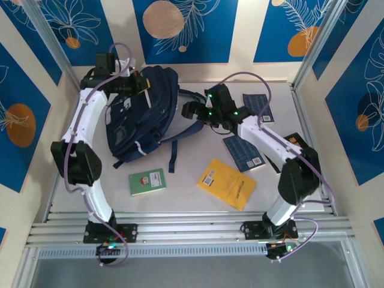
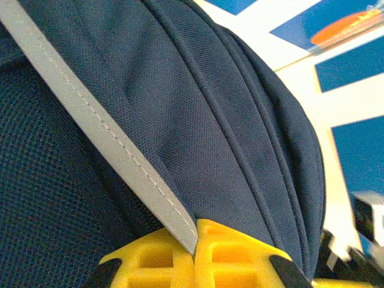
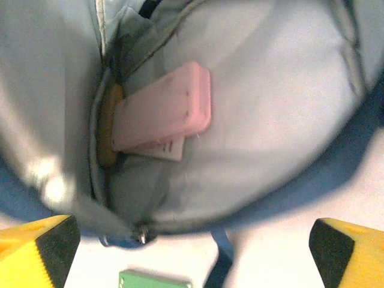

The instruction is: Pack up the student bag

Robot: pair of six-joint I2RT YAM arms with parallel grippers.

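bag (image 1: 141, 114) soft, floppy, grab at seams: left gripper (image 2: 193, 245) pinches grey stripe (image 2: 108, 137); right gripper (image 3: 192, 243) released, mouth just ahead.

Bright even light, soft shadows; right wrist view blurred.

The top view looks down from above and behind the arm bases onto the bench (image 1: 180, 195), the student bag (image 1: 141, 117) at 11 o'clock. The left wrist view is pressed against the bag's outside — left fingers (image 2: 147, 264) at 6 o'clock. The right wrist view peers close into its pale lining, right fingers (image 3: 36, 252) at 7 and 5 o'clock — all three share the bag.
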